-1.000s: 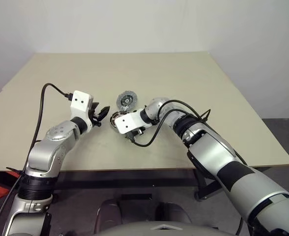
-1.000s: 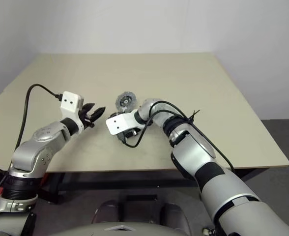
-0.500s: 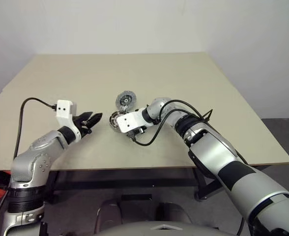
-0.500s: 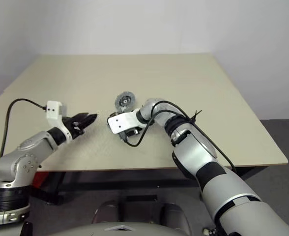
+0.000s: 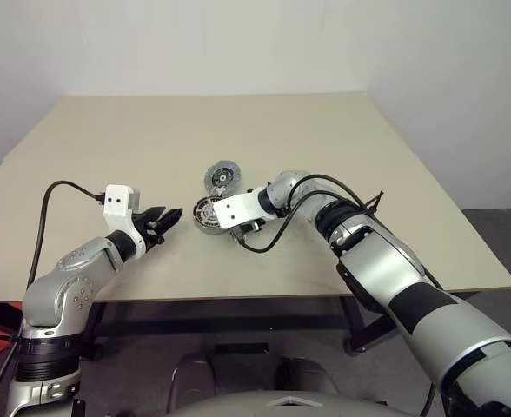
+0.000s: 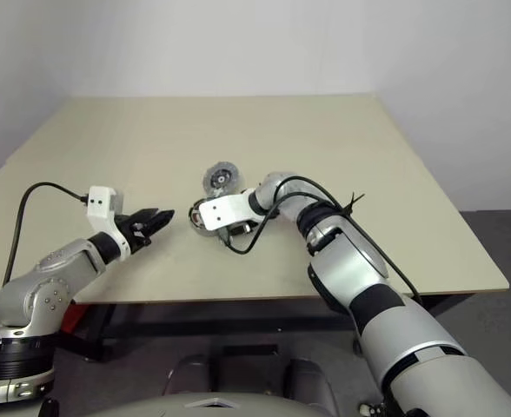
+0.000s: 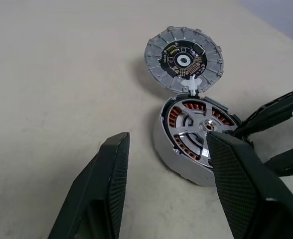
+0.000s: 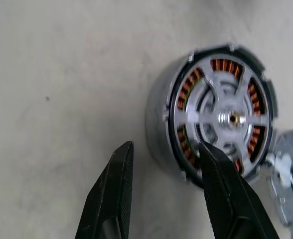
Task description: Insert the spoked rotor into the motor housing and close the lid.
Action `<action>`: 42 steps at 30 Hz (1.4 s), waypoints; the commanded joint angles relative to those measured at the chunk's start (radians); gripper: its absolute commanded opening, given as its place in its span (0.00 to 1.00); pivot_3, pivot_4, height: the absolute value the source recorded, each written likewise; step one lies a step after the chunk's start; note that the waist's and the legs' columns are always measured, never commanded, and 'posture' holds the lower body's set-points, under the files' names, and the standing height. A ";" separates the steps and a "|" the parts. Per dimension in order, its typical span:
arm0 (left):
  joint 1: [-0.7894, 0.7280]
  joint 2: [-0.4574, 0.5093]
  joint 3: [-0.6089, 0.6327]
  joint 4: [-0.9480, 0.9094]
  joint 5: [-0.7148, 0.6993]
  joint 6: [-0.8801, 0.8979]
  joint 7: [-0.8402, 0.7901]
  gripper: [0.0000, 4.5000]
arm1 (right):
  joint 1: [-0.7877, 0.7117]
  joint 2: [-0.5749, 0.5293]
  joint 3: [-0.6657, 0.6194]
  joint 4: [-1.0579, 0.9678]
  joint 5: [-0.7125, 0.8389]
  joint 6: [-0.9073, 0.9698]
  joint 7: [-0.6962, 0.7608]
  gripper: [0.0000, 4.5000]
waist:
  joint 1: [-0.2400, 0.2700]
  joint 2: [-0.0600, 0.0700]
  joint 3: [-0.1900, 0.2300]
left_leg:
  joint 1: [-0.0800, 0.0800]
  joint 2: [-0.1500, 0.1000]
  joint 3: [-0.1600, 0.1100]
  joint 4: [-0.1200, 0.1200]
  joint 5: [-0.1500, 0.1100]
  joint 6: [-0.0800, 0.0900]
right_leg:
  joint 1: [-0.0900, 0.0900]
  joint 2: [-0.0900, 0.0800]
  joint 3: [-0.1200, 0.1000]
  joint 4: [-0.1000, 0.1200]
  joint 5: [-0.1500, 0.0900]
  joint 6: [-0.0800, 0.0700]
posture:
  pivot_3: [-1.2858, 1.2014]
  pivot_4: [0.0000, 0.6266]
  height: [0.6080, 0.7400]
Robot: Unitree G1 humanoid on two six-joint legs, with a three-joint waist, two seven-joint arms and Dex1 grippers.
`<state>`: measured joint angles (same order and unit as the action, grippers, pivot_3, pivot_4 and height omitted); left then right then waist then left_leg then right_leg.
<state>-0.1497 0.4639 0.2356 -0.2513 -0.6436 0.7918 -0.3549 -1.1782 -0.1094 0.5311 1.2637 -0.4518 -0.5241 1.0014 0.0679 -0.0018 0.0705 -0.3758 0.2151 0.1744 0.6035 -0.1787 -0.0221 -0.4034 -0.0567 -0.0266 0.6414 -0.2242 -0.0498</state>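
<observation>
Light was even and soft across the table (image 5: 325, 148), bright without glare, and shadows were faint and short. The head views were sharp in the middle, and the table edges showed little bending. In the left wrist view the housing (image 7: 199, 142) and lid (image 7: 184, 59) were crisp, with a small dark shadow beneath them, while the near fingers (image 7: 104, 184) were slightly soft. The right wrist view was blurred, and the housing smeared.

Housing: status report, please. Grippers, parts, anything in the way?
Left gripper open, empty, off the housing. Right gripper open, one finger over the housing rim. Rotor seated inside; lid flat beside it. Nothing in the way.
</observation>
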 commanded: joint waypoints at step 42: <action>-0.004 -0.019 0.003 -0.025 0.053 -0.018 0.004 0.58 | -0.005 -0.037 -0.032 -0.033 -0.013 -0.029 0.069 0.00 | 0.003 0.001 0.001 | 0.000 -0.001 0.000 0.000 0.000 0.000 | 0.000 -0.001 0.000 0.000 0.000 -0.001 | 0.52 0.00 1.00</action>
<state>-0.1495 0.4449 0.2323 -0.2504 -0.5936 0.7924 -0.3526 -1.1867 -0.1257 0.4997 1.2493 -0.4676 -0.5467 1.0558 0.0707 -0.0004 0.0713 -0.3762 0.2146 0.1745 0.6033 -0.1788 -0.0220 -0.4035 -0.0571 -0.0266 0.6413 -0.2246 -0.0505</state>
